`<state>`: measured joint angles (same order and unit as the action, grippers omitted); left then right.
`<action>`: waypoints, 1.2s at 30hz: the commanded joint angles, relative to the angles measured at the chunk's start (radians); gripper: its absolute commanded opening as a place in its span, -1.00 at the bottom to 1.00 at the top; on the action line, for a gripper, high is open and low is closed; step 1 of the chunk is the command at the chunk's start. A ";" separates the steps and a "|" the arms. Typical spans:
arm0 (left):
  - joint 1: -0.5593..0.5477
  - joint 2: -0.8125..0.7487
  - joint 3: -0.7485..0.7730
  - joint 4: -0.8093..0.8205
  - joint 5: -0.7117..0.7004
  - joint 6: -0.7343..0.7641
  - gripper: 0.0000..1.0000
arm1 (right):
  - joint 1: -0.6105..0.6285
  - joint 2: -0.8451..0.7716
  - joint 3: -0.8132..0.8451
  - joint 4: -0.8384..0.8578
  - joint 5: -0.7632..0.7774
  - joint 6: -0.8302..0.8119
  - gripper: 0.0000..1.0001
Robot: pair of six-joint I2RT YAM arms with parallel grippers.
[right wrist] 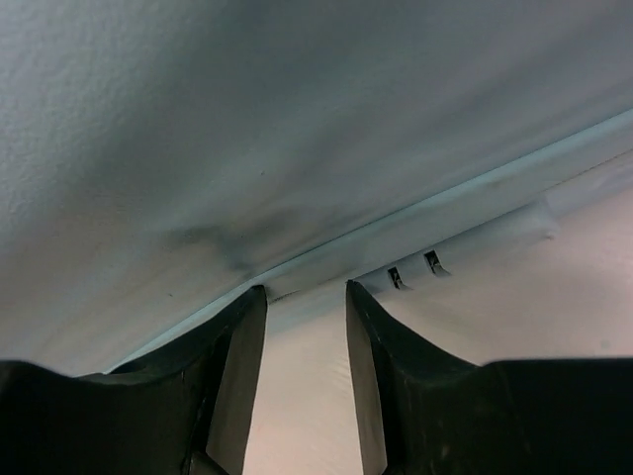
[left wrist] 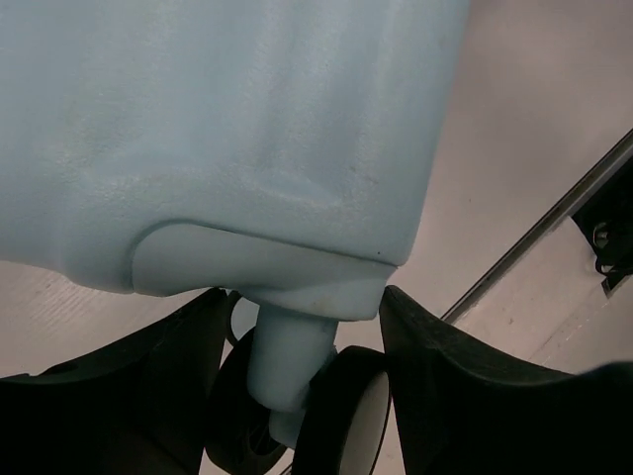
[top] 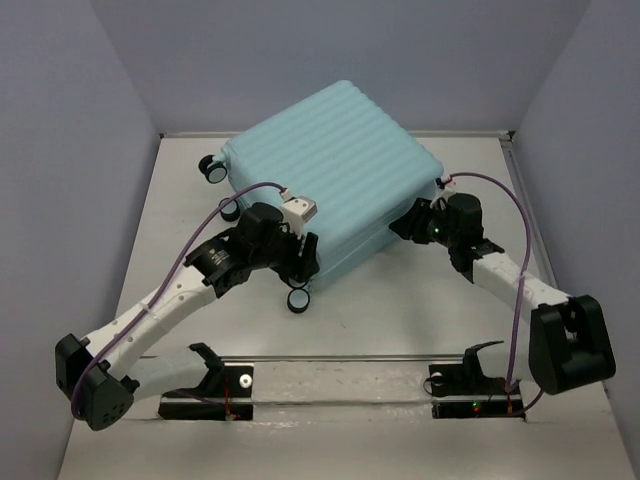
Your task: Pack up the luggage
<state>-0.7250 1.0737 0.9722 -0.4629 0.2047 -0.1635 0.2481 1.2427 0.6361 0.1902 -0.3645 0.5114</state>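
The luggage (top: 330,170) lies shut and flat on the counter (top: 400,320). At the luggage's near-left corner the left claw (top: 300,262) straddles a caster (left wrist: 287,366), its fingers apart on either side of the stem, likely to brace or steer that corner. At the luggage's right edge the right claw (top: 415,225) points at the shell seam, fingers narrowly apart with nothing between them, seemingly to pry the halves open. Whether it touches the seam is hard to judge.

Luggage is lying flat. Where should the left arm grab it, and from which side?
Probably the caster stem at the near-left corner of the luggage: it is narrow and juts clear of that corner, so the jaws of the left gripper can straddle it from the near-left side.
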 commanded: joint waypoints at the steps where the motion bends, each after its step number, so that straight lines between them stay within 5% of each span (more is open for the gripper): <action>1: -0.171 0.106 0.017 0.226 0.165 -0.117 -0.88 | 0.010 0.148 0.206 0.205 -0.163 -0.046 -0.19; 9: -0.252 0.302 0.175 0.515 0.320 -0.254 -0.88 | 0.010 0.271 0.507 0.057 -0.245 -0.123 -0.27; 14: -0.251 0.353 0.247 0.693 0.320 -0.349 -0.89 | 0.010 0.085 0.374 -0.035 -0.146 -0.163 0.43; 16: -0.251 0.365 0.266 0.731 0.300 -0.384 -0.88 | 0.010 -0.058 0.211 -0.017 -0.125 -0.149 0.45; 19: -0.245 0.367 0.260 0.786 0.246 -0.430 -0.89 | 0.010 -0.233 -0.033 0.057 -0.128 -0.094 0.07; 22: -0.231 0.368 0.230 0.883 0.217 -0.499 -0.88 | 0.019 -0.323 -0.236 0.204 -0.169 0.001 -0.70; 26: -0.228 0.367 0.200 0.981 0.185 -0.577 -0.88 | 0.028 -0.365 -0.377 0.325 -0.142 0.038 -0.86; 28: -0.228 0.367 0.184 1.013 0.174 -0.603 -0.88 | 0.028 -0.367 -0.397 0.376 -0.143 0.045 -0.80; 29: -0.228 0.367 0.180 1.046 0.171 -0.617 -0.88 | 0.028 -0.362 -0.418 0.405 -0.151 0.052 -0.53; 32: -0.228 0.370 0.171 1.096 0.168 -0.654 -0.88 | 0.028 -0.323 -0.449 0.555 -0.174 0.042 -0.15; 36: -0.228 0.374 0.163 1.139 0.171 -0.688 -0.88 | 0.037 -0.217 -0.440 0.639 -0.160 0.010 -0.07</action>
<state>-0.9176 1.5074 1.0859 0.2485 0.2489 -0.7506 0.2707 0.9424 0.1928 0.5961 -0.5144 0.5449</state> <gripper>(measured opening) 0.761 0.455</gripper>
